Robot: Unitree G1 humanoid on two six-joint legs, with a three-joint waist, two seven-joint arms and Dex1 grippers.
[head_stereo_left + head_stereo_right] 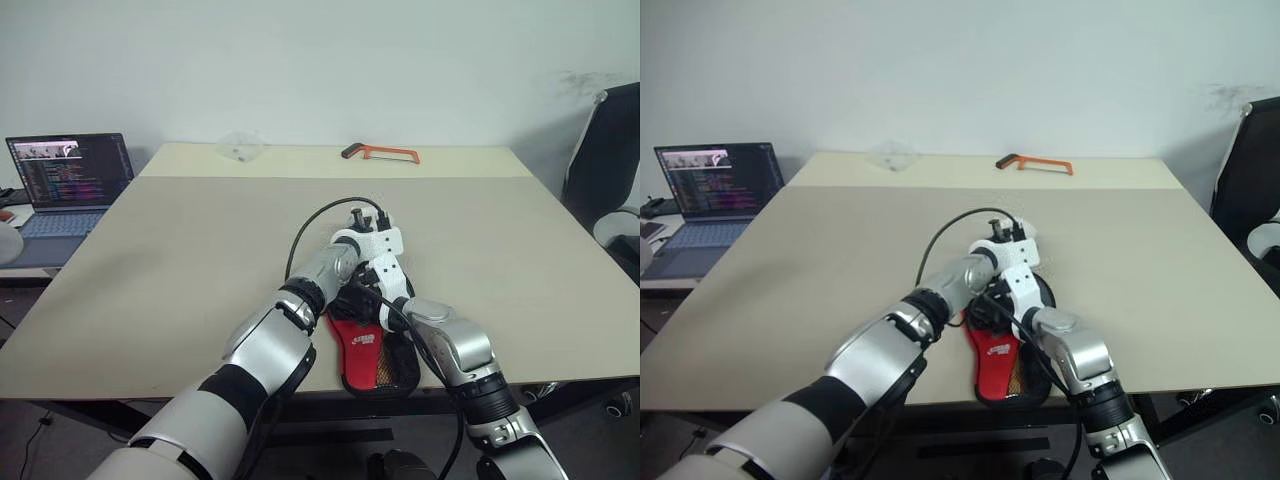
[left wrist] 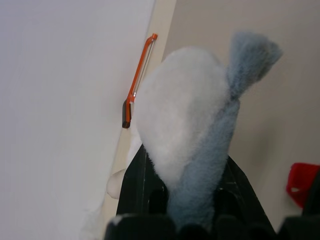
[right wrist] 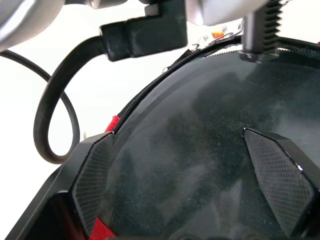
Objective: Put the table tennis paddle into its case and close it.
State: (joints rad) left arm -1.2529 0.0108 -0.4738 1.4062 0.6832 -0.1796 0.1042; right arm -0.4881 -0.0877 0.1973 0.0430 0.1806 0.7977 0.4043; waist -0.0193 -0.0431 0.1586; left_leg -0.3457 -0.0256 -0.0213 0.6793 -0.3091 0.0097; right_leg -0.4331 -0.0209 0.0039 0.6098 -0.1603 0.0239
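The paddle-shaped black-and-red fabric case lies at the pale table's near edge. The left gripper pinches a fluffy blue-grey and white plush toy. The right gripper, fingers spread wide, apparently straddles the round black rubber paddle face.

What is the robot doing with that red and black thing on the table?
The robot is working on a table tennis paddle case, red and black, lying at the near edge of the table. Its right gripper is open wide over the paddle's black rubber face, which sits in the case. Its left gripper is shut on a fuzzy blue-grey and white plush toy, held up above the case. An orange hacksaw lies at the far edge, and a laptop is open off to the side.
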